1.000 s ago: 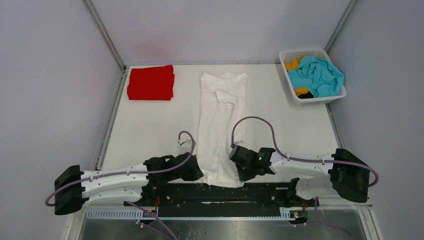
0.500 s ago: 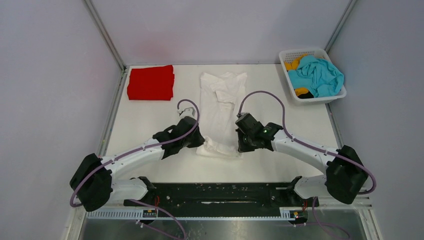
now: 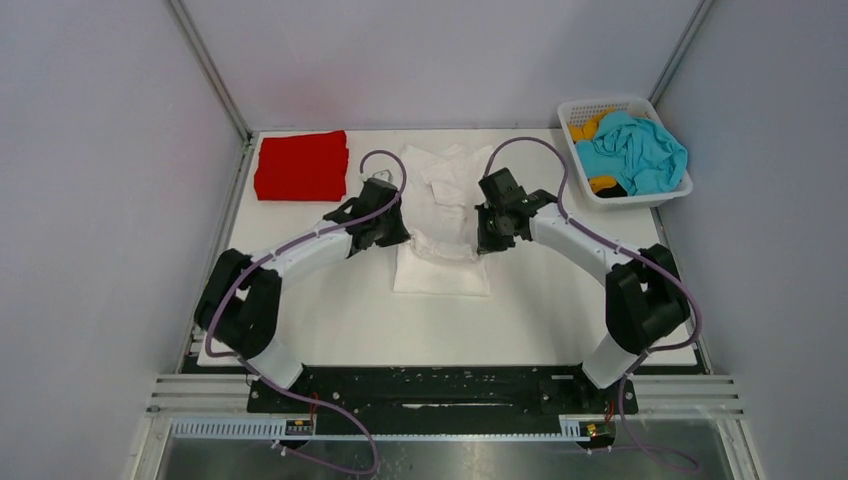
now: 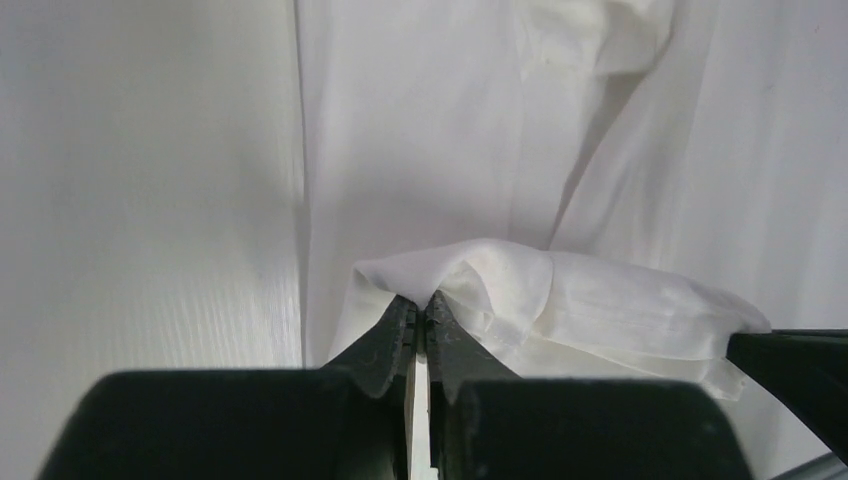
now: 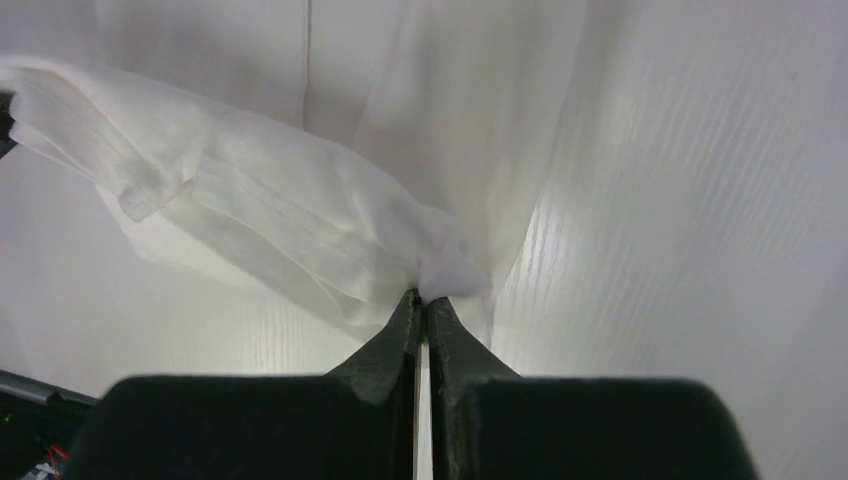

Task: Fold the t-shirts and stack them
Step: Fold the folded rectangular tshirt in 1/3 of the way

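Beyond the folded bright red cloth t-shirt [image 3: 301, 166] far left, the left gripper [image 4: 420, 305] and right gripper [image 5: 421, 300] each pinch tight the lifted edge of the soft white t-shirt [image 3: 443, 270] doubled over mid-table, with a crumpled teal t-shirt [image 3: 635, 148] in the white plastic lattice basket [image 3: 640, 198] far right.

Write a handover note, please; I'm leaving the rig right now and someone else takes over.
Grippers: the left gripper is shut on one hem corner of the white shirt, and the right gripper is shut on the other.
Things: the white shirt lies mid-table, its near hem held up over its middle. The red shirt sits folded at the far left. The teal shirt and yellow shirt lie crumpled in the basket.
Done: red shirt.
Left: finish the white fold, stack it, then fold the basket shirts.
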Controlling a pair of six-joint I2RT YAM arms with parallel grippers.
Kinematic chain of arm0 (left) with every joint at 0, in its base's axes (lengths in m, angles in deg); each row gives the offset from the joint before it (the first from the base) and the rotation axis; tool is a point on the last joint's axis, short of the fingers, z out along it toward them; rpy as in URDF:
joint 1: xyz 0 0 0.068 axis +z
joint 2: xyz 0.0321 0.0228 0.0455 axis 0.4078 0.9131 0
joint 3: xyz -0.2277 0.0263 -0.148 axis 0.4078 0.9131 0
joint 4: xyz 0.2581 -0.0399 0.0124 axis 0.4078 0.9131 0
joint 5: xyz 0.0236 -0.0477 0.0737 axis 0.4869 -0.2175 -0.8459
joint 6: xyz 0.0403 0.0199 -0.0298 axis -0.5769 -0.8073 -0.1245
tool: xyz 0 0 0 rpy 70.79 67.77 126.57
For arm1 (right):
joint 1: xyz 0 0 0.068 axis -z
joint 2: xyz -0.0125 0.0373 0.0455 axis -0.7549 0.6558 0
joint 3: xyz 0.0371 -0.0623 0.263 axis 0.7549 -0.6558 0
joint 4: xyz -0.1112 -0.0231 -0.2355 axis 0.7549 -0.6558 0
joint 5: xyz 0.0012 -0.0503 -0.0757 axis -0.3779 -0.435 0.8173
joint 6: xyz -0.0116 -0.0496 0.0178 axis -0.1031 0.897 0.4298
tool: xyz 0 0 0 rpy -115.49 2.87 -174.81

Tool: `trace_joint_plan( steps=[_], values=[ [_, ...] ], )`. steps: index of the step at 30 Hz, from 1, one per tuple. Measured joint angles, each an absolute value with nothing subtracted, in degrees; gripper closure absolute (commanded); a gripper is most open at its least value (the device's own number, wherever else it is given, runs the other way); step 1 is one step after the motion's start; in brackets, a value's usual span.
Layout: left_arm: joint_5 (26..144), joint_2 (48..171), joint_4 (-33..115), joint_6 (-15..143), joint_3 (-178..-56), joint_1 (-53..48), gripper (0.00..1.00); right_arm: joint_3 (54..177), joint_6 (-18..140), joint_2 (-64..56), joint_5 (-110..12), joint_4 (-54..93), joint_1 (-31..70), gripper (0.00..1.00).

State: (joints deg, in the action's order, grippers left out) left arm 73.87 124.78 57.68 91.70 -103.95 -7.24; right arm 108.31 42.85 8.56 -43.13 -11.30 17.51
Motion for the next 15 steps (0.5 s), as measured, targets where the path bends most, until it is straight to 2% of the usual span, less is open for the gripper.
trace_joint_plan(
  steps=[7, 11, 15],
  values=[
    [76.51, 135.33, 58.6, 89.63, -113.55, -3.09, 1.0, 117.14, 45.28, 16.4, -44.8, -11.58, 22.06, 0.94],
    [77.04, 139.88, 60.15, 88.9, -118.73, -1.8, 1.0, 120.7, 46.05, 20.21, -46.04, -11.75, 23.87, 0.89],
    [77.21, 143.31, 61.75, 88.66, -123.08, -0.9, 0.84, 124.16, 46.79, 24.27, -47.46, -12.02, 25.56, 0.82]
  ],
)
